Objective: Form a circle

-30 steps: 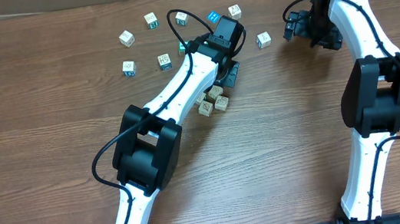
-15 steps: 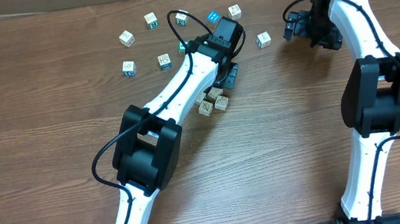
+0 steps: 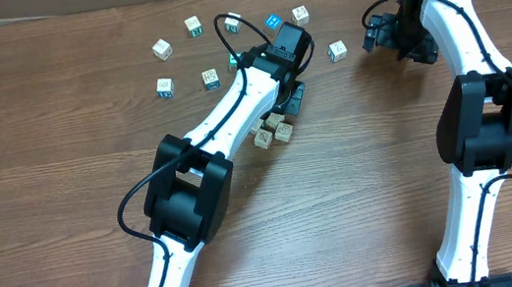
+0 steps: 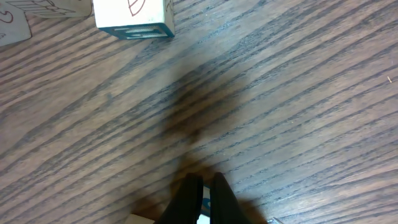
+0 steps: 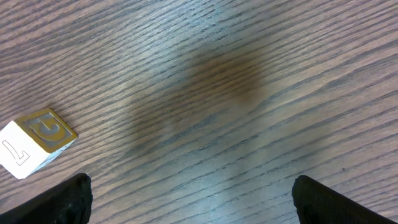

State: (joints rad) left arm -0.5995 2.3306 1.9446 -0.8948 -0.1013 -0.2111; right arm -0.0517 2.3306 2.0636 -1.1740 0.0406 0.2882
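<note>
Tabletop (image 3: 44,191): brown wood grain, fills overhead frame.
Left arm (image 3: 224,128): runs from bottom left-of-centre up to upper middle.
Right arm (image 3: 477,124): stands along right side, bends in at upper right.
Left tool (image 4: 202,186): fingers pressed together, clamps nothing, points at a cube at bottom centre of left wrist view.
Right tool (image 5: 189,183): fingers wide apart in lower corners of right wrist view, holds nothing.
Letter cubes (image 3: 212,77): lie scattered across upper middle of overhead frame, form no ring yet.
Tan quartet (image 3: 276,119): sits bunched and touching at centre, just beside left tool.
Lone cube (image 3: 337,50): sits between the two tools, near right tool; shows at left edge of right wrist view.
Bright-blue cube (image 3: 273,22): upper middle, among whitish ones.
</note>
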